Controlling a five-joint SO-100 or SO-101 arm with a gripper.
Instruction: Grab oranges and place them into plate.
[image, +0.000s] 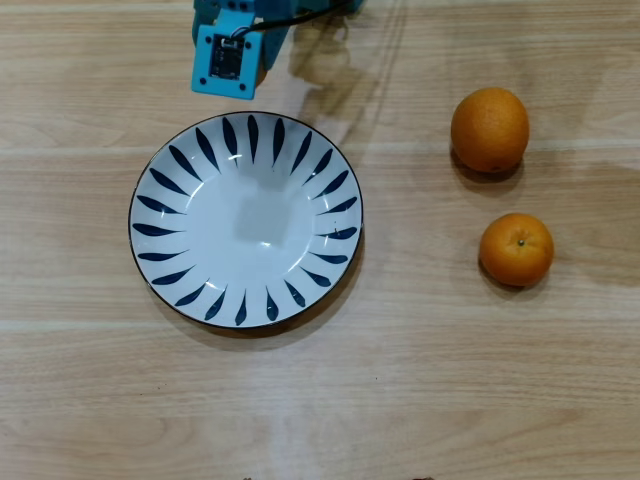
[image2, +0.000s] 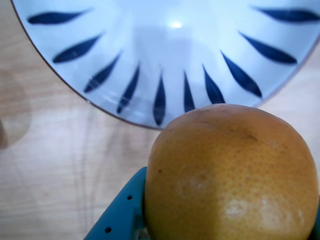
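Observation:
My gripper (image2: 225, 220) is shut on a yellowish orange (image2: 232, 172), held between teal fingers (image2: 120, 212) just outside the plate's rim. The plate (image2: 165, 50) is white with dark blue leaf strokes and holds nothing. In the overhead view the gripper (image: 245, 62) sits at the top, just beyond the plate (image: 250, 230), under a blue camera mount that hides the held orange. A larger orange (image: 489, 129) and a smaller orange (image: 516, 249) with a green stem dot lie on the table to the plate's right.
The light wooden table (image: 420, 380) has bare surface below the plate and between the plate and the two loose oranges. A black cable (image: 300, 15) runs from the arm at the top edge.

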